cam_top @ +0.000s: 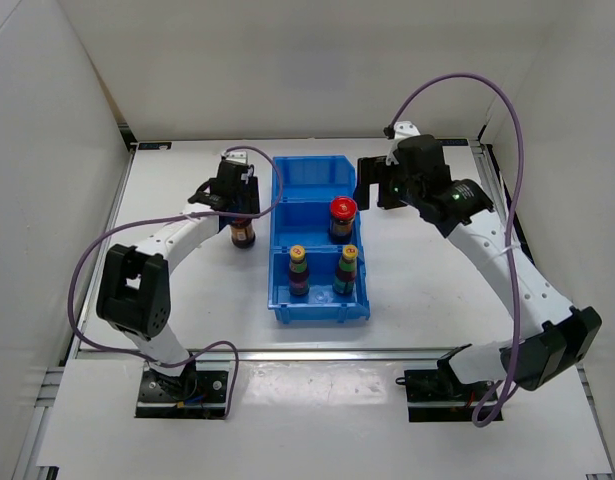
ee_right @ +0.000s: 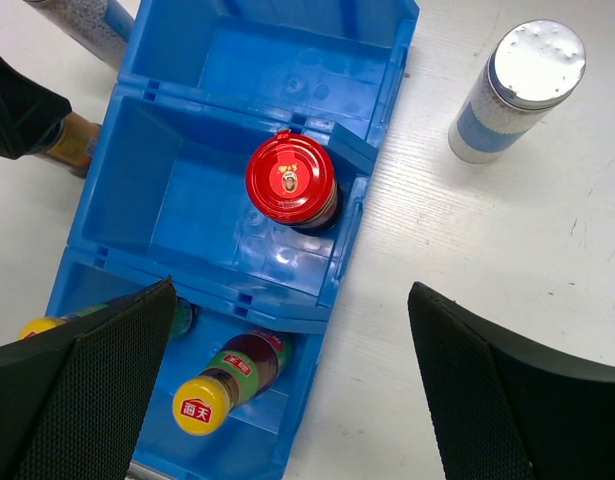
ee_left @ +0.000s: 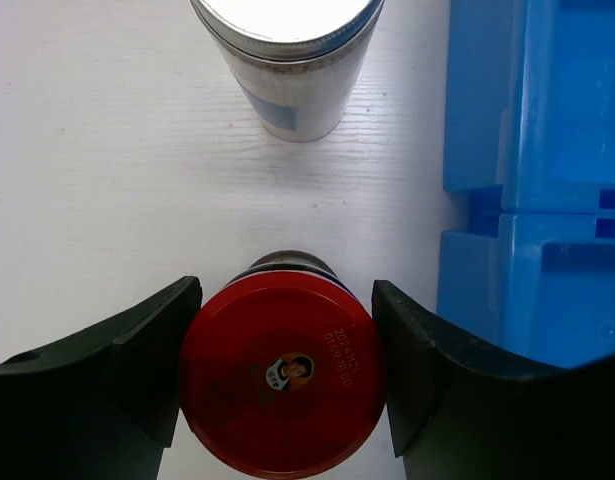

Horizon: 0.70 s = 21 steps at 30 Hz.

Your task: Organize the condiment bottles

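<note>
My left gripper (cam_top: 237, 197) (ee_left: 284, 290) is shut on the red cap (ee_left: 282, 375) of a dark bottle (cam_top: 243, 233) standing on the table just left of the blue bin (cam_top: 320, 300). A silver-topped bottle (ee_left: 287, 60) stands just beyond it. My right gripper (cam_top: 371, 183) (ee_right: 294, 290) is open and empty, high over the bin's right edge. The second red-capped bottle (cam_top: 342, 210) (ee_right: 290, 180) stands in the middle compartment. Two yellow-capped bottles (cam_top: 299, 268) (cam_top: 347, 265) are in the near compartment. The other silver-topped bottle (ee_right: 517, 90) stands on the table right of the bin.
The bin's far compartment (ee_right: 277, 60) holds nothing. The bin wall (ee_left: 537, 200) is close on the right of my left gripper. White enclosure walls stand on the left, back and right of the table.
</note>
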Each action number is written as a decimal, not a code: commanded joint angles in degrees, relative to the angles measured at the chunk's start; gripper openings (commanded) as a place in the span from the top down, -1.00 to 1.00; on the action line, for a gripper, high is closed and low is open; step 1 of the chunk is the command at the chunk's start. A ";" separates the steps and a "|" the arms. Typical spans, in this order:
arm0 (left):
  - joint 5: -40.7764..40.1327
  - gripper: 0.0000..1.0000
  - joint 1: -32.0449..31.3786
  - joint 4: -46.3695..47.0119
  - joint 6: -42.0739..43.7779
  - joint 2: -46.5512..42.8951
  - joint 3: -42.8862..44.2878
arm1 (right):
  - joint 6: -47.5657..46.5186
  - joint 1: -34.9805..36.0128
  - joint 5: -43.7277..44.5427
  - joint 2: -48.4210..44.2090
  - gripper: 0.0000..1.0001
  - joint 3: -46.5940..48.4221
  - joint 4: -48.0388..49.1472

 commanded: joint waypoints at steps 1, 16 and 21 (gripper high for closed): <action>-0.56 0.35 0.30 -2.15 1.60 -3.48 6.60 | 0.34 -0.31 0.09 -2.54 -1.00 -0.20 -0.05; 4.62 0.70 -10.32 -4.27 5.12 -7.89 22.60 | -0.18 -3.21 0.62 -5.80 -1.00 -1.96 -1.11; 8.14 0.77 -13.58 -2.96 5.12 -3.32 20.68 | -0.18 -4.27 0.62 -5.80 -1.00 -1.96 -1.63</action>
